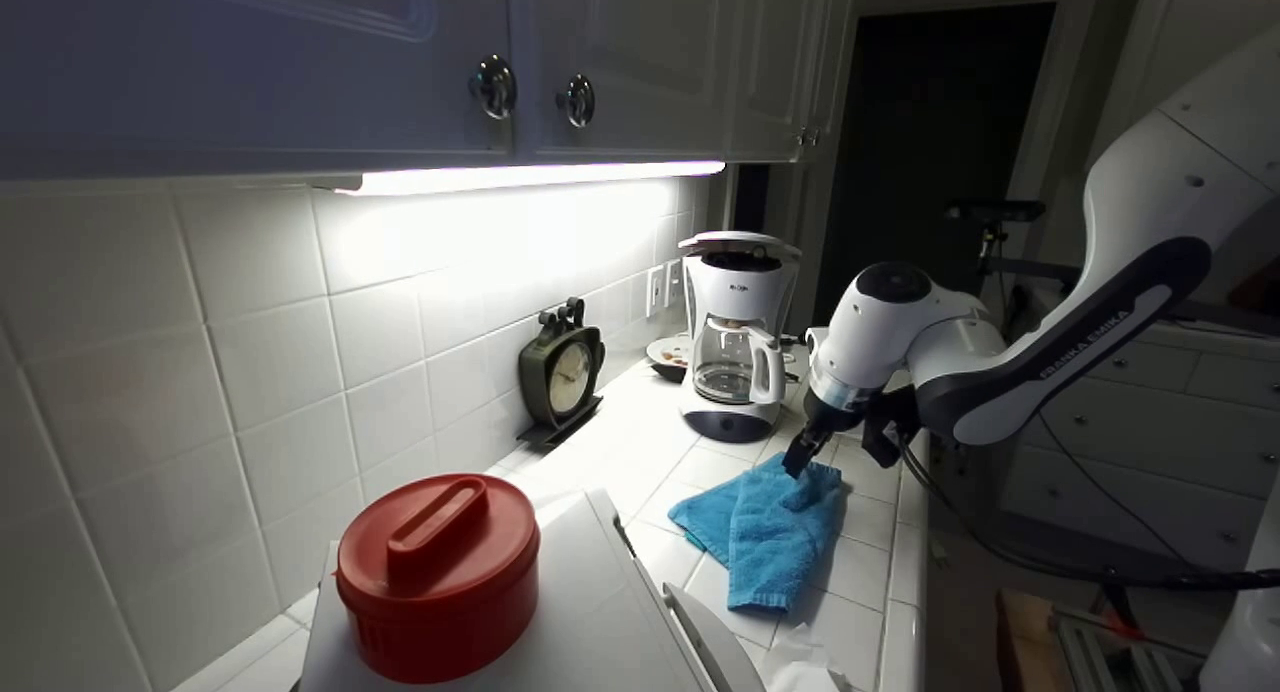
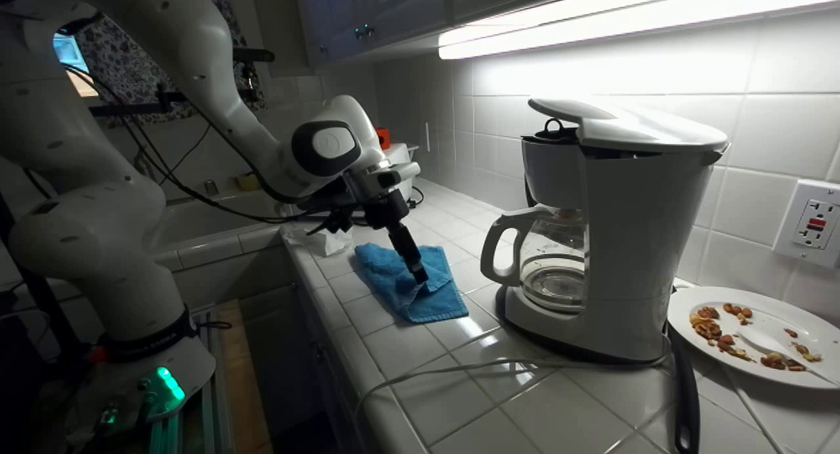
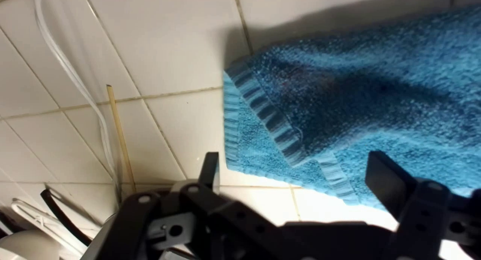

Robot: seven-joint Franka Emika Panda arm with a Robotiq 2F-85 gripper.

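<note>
A blue towel (image 1: 770,547) lies folded and creased on the white tiled counter (image 2: 446,401), visible in both exterior views. My gripper (image 1: 796,462) points down over the towel's end on the coffee maker side. In the wrist view the gripper (image 3: 294,158) stands wide open, with nothing gripped. Below the gap between the fingers lie the towel's (image 3: 387,102) striped hem and a folded-over corner. One finger (image 3: 209,170) shows against bare tile beside the towel, the other against the cloth. The tips do not touch the towel (image 2: 436,306).
A white coffee maker (image 2: 630,244) with a glass carafe (image 1: 722,362) stands close by, its cord (image 2: 472,365) crossing the counter. Behind it sits a plate (image 2: 777,306) of nuts. A red lidded container (image 1: 440,582), a clock-like dial (image 1: 570,377), crumpled white paper (image 2: 328,241) and overhead cabinets surround the area.
</note>
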